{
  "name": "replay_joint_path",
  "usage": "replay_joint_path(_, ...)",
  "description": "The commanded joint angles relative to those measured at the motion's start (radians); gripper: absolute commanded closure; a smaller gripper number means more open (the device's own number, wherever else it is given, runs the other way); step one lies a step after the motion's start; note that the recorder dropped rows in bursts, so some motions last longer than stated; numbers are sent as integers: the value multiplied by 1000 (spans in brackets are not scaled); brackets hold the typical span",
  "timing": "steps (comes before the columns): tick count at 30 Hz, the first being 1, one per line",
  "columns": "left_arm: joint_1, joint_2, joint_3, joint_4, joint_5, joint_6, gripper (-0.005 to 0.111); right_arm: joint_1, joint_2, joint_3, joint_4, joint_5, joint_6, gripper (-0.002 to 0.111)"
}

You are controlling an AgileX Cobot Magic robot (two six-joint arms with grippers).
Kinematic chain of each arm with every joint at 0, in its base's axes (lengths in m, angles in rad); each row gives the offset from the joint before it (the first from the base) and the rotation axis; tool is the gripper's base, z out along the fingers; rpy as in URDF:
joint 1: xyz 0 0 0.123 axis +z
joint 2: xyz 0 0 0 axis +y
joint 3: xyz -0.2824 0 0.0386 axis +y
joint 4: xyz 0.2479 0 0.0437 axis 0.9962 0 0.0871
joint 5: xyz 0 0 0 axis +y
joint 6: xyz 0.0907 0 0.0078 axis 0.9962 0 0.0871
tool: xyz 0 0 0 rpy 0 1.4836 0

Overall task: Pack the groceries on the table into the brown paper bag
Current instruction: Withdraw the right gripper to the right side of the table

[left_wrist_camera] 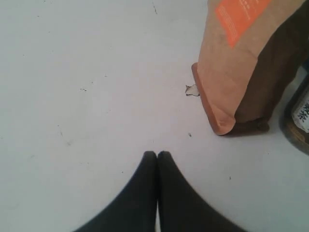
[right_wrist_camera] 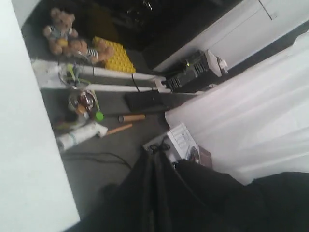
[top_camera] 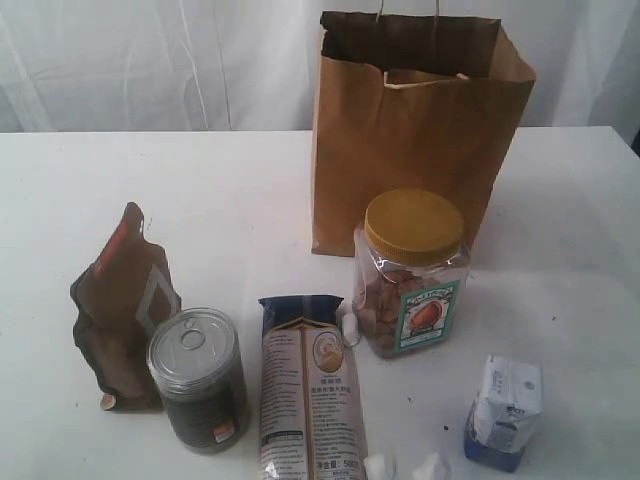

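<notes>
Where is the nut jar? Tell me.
In the exterior view, the nut jar stands right of centre, before the brown paper bag, right of the noodle packet.

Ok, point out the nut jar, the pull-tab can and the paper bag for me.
yellow-lidded nut jar (top_camera: 410, 280), exterior view, on the clear body above the label.
dark pull-tab can (top_camera: 197, 382), exterior view, on its dark side wall.
brown paper bag (top_camera: 420, 150), exterior view, on its front wall.
</notes>
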Motion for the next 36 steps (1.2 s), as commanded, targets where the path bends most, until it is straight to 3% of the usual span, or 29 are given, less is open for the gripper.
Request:
replay_joint_path(1,-6,-4,7,-9,-47,-12,107,10,-30,158,-4,-13,-26,108)
replay_joint_path(7,-6,-4,7,-240,-412,-91,107,10,-36,259,-4,42,308,108)
replay_joint_path(13,-6,-4,7,-267,-547,-88,107,8,-144,253,-30,350,1085,108)
replay_joint_path(15,-6,-4,7,-267,-645,-84,107,8,-179,253,-248,503,1427,108)
replay_joint_path(17,-6,-4,7,-267,-782,-84,107,8,-203,251,-656,593,1734,108)
replay_joint_path(20,-6,-4,7,-267,-981,-86,107,8,-232,241,-1291,682,1950,108)
replay_joint_path(22,-6,-4,7,-267,-1063,-86,107,8,-250,221,-1487,799,2029,108)
replay_joint_path(24,-6,-4,-24,-287,-1021,-46,107,10,-269,190,-1612,1002,2125,108)
replay_joint_path(25,-6,15,-76,-329,-949,78,107,10,-271,181,-1619,1059,2098,108)
replay_joint_path(28,-6,180,-219,-343,-914,248,107,10,-271,170,-1619,1078,2042,108)
replay_joint_path(31,-6,449,-349,-298,-727,402,107,-9,-271,172,-1619,1036,1968,108)
replay_joint_path(34,-8,607,-389,-165,-444,246,107,-76,-271,181,-1619,1081,1820,108)
replay_joint_path(36,-36,631,-391,-127,-330,152,107,-151,-271,182,-1626,1162,1679,108)
